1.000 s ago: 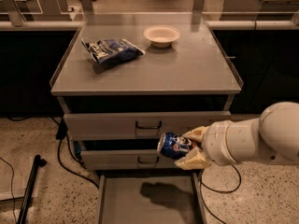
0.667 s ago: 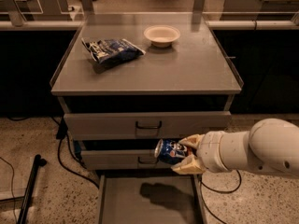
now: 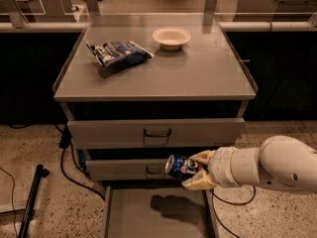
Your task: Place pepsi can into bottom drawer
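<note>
The pepsi can (image 3: 178, 166) is dark blue with a shiny silver end facing left. My gripper (image 3: 197, 170) is shut on it and holds it on its side. The can hangs in front of the middle drawer, above the back of the bottom drawer (image 3: 143, 213). The bottom drawer is pulled open, a grey shallow tray with a bare floor, and the can's shadow falls on it. My white arm (image 3: 267, 166) reaches in from the right.
A blue-and-white chip bag (image 3: 118, 53) and a white bowl (image 3: 171, 36) lie on the cabinet top (image 3: 208, 73). The two upper drawers (image 3: 156, 132) are shut. Black cables (image 3: 74, 167) and a dark pole (image 3: 30, 197) lie on the floor at left.
My gripper has carried the can a little left and lower, closer over the open bottom drawer. Nothing else has moved.
</note>
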Robot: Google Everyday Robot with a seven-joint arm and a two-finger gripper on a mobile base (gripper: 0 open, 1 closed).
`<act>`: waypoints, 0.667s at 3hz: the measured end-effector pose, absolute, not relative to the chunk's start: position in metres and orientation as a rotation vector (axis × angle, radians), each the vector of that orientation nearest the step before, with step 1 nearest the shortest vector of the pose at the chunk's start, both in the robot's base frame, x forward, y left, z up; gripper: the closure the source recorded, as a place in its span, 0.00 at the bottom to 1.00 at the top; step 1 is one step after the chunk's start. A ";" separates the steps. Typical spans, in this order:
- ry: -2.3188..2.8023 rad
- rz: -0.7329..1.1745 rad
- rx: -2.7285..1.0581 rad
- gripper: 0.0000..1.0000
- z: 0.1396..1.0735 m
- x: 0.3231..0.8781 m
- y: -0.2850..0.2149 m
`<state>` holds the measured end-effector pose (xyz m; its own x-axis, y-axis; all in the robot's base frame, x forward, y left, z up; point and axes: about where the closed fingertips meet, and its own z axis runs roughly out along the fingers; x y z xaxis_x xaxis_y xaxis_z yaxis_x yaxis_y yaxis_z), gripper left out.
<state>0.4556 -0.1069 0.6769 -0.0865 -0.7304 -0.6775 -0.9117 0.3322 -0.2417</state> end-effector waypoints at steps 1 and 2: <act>1.869 0.336 -1.447 1.00 0.670 0.458 -0.102; 1.932 0.374 -1.403 1.00 0.631 0.472 -0.101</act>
<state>0.4722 -0.1011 0.6312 -0.1591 -0.7088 -0.6872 -0.9140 0.3690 -0.1689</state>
